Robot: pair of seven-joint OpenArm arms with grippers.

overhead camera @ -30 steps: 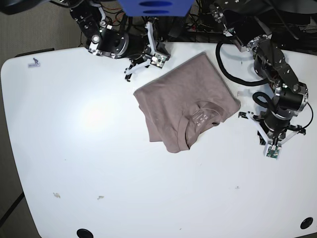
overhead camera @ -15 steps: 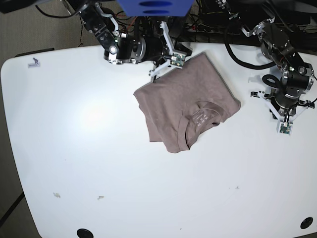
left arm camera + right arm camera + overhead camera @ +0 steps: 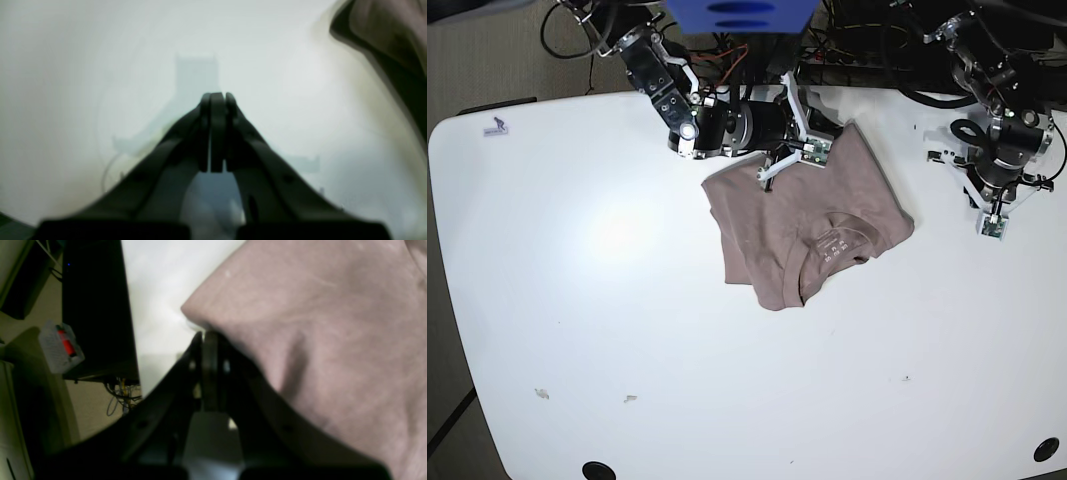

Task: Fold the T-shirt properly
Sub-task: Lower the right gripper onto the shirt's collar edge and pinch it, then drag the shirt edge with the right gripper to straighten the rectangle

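Note:
The mauve T-shirt lies folded and wrinkled at the middle back of the white table, neck label up. My right gripper is shut, and its tips rest against the shirt's rear edge. In the right wrist view the shut gripper sits just behind a fabric corner of the T-shirt; no cloth shows between the fingers. My left gripper hangs shut over bare table to the right of the shirt. The left wrist view shows the same shut gripper, with the T-shirt in the top right corner.
A blue block hangs over the table's back edge between the arms. A black box and cables stand beyond that edge. A small sticker marks the back left corner. Crumbs lie front left.
My right arm has swept right along the back of the table onto the shirt's rear edge, nudging that edge. My left arm has drawn back toward the rear right, away from the shirt.

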